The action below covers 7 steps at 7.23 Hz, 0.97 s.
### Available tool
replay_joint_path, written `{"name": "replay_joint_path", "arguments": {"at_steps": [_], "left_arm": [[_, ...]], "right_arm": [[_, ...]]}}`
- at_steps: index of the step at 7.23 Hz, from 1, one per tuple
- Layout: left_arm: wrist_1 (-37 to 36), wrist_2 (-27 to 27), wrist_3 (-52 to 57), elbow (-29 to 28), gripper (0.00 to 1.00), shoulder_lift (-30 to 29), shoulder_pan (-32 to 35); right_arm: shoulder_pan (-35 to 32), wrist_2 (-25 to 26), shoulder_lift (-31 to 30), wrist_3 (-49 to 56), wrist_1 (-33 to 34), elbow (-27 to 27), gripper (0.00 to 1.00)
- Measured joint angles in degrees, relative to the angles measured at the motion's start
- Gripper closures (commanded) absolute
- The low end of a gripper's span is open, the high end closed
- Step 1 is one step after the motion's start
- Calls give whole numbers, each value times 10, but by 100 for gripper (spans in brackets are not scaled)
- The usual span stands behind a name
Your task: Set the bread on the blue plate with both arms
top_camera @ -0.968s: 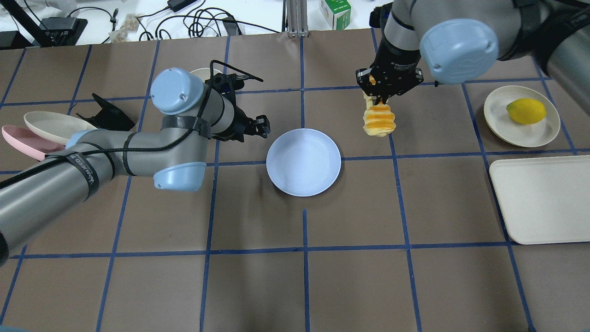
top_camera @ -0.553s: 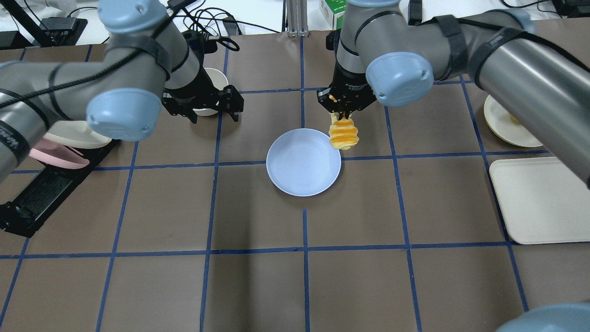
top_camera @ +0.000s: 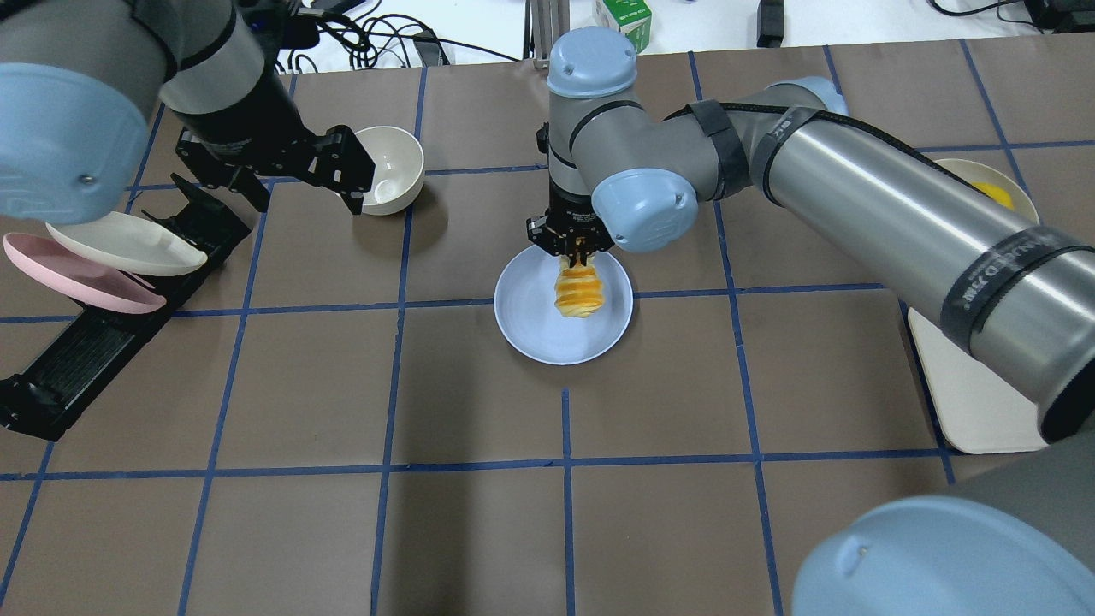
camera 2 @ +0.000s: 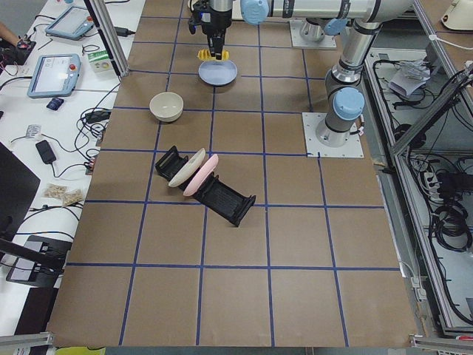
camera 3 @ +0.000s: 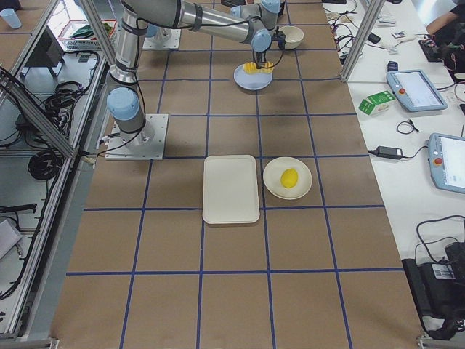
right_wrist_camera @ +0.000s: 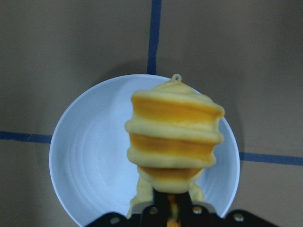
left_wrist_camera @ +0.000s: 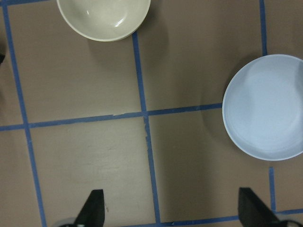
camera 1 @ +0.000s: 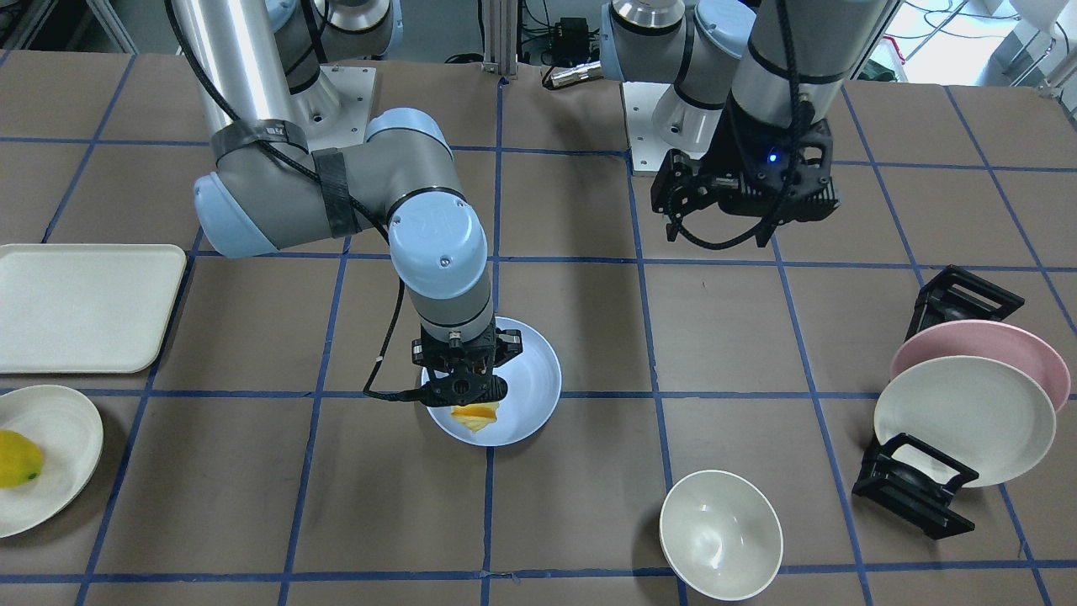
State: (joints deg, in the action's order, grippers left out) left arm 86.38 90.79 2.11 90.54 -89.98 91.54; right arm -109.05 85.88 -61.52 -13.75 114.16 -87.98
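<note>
Right pincer (top_camera: 580,249) (right_wrist_camera: 173,213): jaws nipped close on the middle of the ridged yellow-orange bread loaf (top_camera: 579,291) (right_wrist_camera: 174,137) (camera 1: 475,414).
- The loaf hangs from that grip with its long axis near level and one end pointing toward the front camera. The ridges run crosswise to the axis. A small loop sits at that tip.
- The loaf is over the inside of the round pale blue matte plate (top_camera: 522,329) (right_wrist_camera: 90,161) (camera 1: 538,370), a little toward the right arm's side of centre. In the right wrist view it falls within the rim outline, with rim showing on both flanks.
- Tip touching the plate floor: no.

The plate lies flat on the brown paper tabletop (top_camera: 479,530) with its blue tape grid, by a line crossing near the middle.

The nearest neighbour is a glossy cream round bowl (top_camera: 389,168) (left_wrist_camera: 104,19) (camera 1: 721,534), well apart on the left arm's side.

Left pincer (left_wrist_camera: 173,213) (top_camera: 304,195): hovers near that bowl with jaws spread wide and nothing between them. Its wrist view takes in the bowl and the plate, the plate at the edge.

Farther out on the left side, a long black rack (top_camera: 77,368) holds a tilted pink plate (top_camera: 85,282) and a cream-white leaning plate (top_camera: 128,244).

On the right side, well apart, are a flat cream rectangular tray (camera 1: 84,307) and a cream flat plate (camera 1: 59,429) carrying a smooth yellow fruit (camera 1: 17,459).
</note>
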Motion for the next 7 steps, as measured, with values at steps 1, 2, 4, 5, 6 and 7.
{"name": "replay_joint_path", "arguments": {"at_steps": [1, 2, 4, 5, 6, 7], "left_arm": [[6, -6, -10, 1, 0, 6, -1], [8, -8, -22, 2, 0, 7, 1], [9, -6, -27, 2, 0, 11, 4], [10, -7, -27, 0, 0, 13, 4], [10, -7, -27, 1, 0, 14, 5], [10, -7, -27, 3, 0, 16, 5]], "right_arm": [[-6, 0, 11, -1, 12, -3, 100], [-12, 0, 20, -2, 22, -5, 81], [-18, -1, 29, -2, 32, -14, 33], [-18, 0, 31, -1, 48, -27, 13], [-18, 0, 31, 1, 68, -39, 0], [-18, 1, 31, -1, 84, -46, 0]]}}
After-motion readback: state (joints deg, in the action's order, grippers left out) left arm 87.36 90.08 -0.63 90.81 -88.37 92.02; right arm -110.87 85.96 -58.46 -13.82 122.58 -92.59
